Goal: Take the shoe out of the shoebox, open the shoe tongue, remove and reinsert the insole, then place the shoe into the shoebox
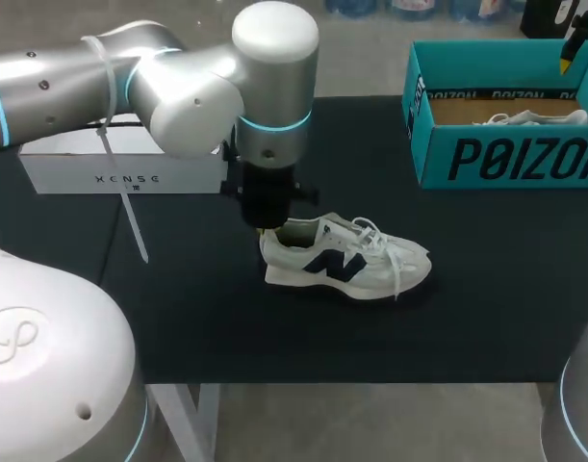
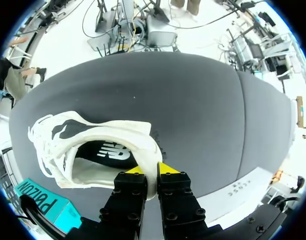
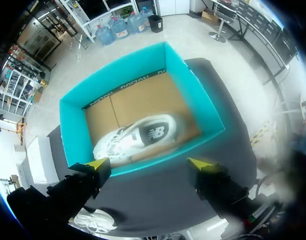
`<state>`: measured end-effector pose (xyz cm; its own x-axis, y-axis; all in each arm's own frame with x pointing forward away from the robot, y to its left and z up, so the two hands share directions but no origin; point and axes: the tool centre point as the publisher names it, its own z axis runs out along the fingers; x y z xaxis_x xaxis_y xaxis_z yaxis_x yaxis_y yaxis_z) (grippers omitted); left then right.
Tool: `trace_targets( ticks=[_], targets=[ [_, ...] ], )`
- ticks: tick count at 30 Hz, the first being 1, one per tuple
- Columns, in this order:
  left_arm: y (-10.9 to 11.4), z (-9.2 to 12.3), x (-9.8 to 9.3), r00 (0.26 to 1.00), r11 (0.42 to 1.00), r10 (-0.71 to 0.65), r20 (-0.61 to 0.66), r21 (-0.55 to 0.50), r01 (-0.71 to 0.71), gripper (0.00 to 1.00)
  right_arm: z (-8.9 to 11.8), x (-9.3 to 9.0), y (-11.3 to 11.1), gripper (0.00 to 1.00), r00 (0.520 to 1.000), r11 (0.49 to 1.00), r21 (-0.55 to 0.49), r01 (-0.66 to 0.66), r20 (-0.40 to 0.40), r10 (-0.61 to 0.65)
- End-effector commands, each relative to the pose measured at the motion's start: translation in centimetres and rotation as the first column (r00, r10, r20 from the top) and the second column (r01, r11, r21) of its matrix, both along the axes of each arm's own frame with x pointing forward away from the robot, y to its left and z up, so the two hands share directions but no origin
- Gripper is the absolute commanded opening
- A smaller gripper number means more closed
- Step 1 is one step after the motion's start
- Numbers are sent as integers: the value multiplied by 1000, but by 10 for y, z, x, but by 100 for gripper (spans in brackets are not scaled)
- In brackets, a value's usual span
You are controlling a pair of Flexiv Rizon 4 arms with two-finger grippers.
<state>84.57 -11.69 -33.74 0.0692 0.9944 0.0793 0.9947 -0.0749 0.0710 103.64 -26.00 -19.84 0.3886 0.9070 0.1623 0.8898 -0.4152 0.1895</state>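
Observation:
A white sneaker (image 1: 346, 262) with a dark logo lies on the black table mat, toe to the right. My left gripper (image 1: 266, 226) stands over its heel, shut on the heel collar (image 2: 151, 167); the dark insole (image 2: 110, 150) shows inside the shoe. The teal shoebox (image 1: 510, 159) sits at the back right with a second white shoe (image 3: 135, 137) lying in it. My right gripper (image 3: 148, 167) hangs wide open above the box's near wall, holding nothing.
A white box (image 1: 120, 164) lies at the back left of the mat, behind my left arm. Black mat stretches bare in front of the sneaker to the table's front edge (image 1: 351, 383).

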Motion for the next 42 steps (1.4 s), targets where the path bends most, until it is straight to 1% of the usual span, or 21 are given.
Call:
trace_targets(
  ticks=[1,6,12,13,14,17,19,24,28,30,32,34,35,36,37,39,40,42],
  targets=[
    [-7,-9,1,1000,1000,16,4,15,-17,0,0,0,0,100,1000,1000,-1,1,-1,-1],
    [-9,-15,0,998,997,70,4,20,-70,0,0,0,0,100,1000,1000,-1,1,-1,-1],
    [-17,-21,-1,998,998,54,-16,23,-54,0,0,0,0,100,1000,1000,-1,1,-1,-1],
    [-17,-22,-1,998,998,55,-17,24,-55,47,0,0,0,100,1000,1000,-1,1,-1,-1],
    [-18,-23,-1,999,998,51,-19,31,-50,100,0,0,0,100,1000,1000,-1,1,-1,-1],
    [-18,-22,2,999,998,48,-14,37,-47,100,0,0,0,100,1000,1000,-1,1,-1,-1],
    [-15,-14,7,998,997,52,26,48,-53,100,0,0,0,100,1000,1000,-1,1,-1,-1],
    [-3,19,26,987,994,99,130,30,-103,100,0,0,0,100,1000,1000,-1,1,-1,-1],
    [15,44,38,967,981,196,161,-26,-195,100,0,0,0,100,1000,1000,-1,1,-1,-1],
    [25,53,41,955,965,260,140,-77,-251,100,0,0,0,100,1000,1000,-1,1,-1,-1],
    [36,60,39,939,940,326,110,-145,-309,100,0,0,0,100,1000,1000,-1,1,-1,-1],
    [49,62,34,919,895,393,25,-238,-377,100,0,0,0,100,1000,1000,-1,1,-1,-1],
    [57,62,31,909,878,418,-8,-254,-406,100,0,0,0,100,1000,1000,-1,1,-1,-1],
    [68,61,27,886,837,457,-73,-300,-457,100,0,0,0,100,1000,1000,-1,1,-1,-1],
    [78,59,24,864,808,488,-121,-312,-500,100,0,0,0,100,1000,1000,-1,1,-1,-1],
    [102,58,15,823,757,549,-148,-328,-564,100,0,0,0,100,1000,1000,-1,1,-1,-1],
    [113,56,9,800,728,571,-184,-336,-597,100,0,0,0,100,1000,1000,-1,1,-1,-1],
    [128,54,0,776,696,591,-219,-347,-628,100,0,0,0,100,1000,1000,-1,1,-1,-1]
  ],
)
